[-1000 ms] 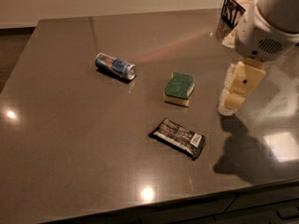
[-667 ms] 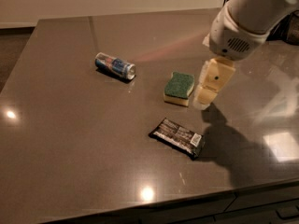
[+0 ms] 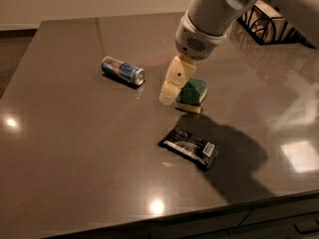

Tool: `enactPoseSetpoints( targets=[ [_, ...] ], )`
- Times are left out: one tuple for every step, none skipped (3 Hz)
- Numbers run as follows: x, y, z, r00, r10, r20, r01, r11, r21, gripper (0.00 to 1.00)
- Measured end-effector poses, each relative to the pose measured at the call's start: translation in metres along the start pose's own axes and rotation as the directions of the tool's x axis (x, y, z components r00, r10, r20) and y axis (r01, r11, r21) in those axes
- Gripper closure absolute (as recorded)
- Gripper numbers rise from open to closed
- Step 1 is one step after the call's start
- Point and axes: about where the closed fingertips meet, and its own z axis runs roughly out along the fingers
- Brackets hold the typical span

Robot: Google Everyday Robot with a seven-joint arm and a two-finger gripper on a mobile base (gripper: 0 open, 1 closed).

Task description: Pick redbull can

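Observation:
The redbull can lies on its side on the dark grey table, at the left of the middle, blue and silver with a silver end facing right. My gripper hangs from the white arm above the table, right of the can and apart from it, just left of the green and yellow sponge, partly covering it. It holds nothing.
A flat black snack-bar wrapper lies in front of the sponge. A black wire rack stands at the back right. The table's front edge runs along the bottom.
The arm and gripper have moved left across the table, from right of the sponge to its left side, closer to the can. The can, sponge and wrapper have not moved.

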Motion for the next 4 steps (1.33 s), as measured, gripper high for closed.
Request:
enactPoseSetpoints(
  targets=[
    [-0.029,-0.013,0.029,1.000,0.005,-0.024,-0.005,1.0000,0.008,0.00],
    [-0.050,-0.031,0.063,0.998,0.010,-0.068,-0.010,0.9999,0.004,0.00],
    [-0.066,-0.048,0.093,0.993,0.009,-0.117,-0.008,1.0000,0.002,0.00],
    [-0.074,-0.063,0.116,0.987,0.015,-0.160,-0.016,0.9999,-0.005,0.00]
  ],
)
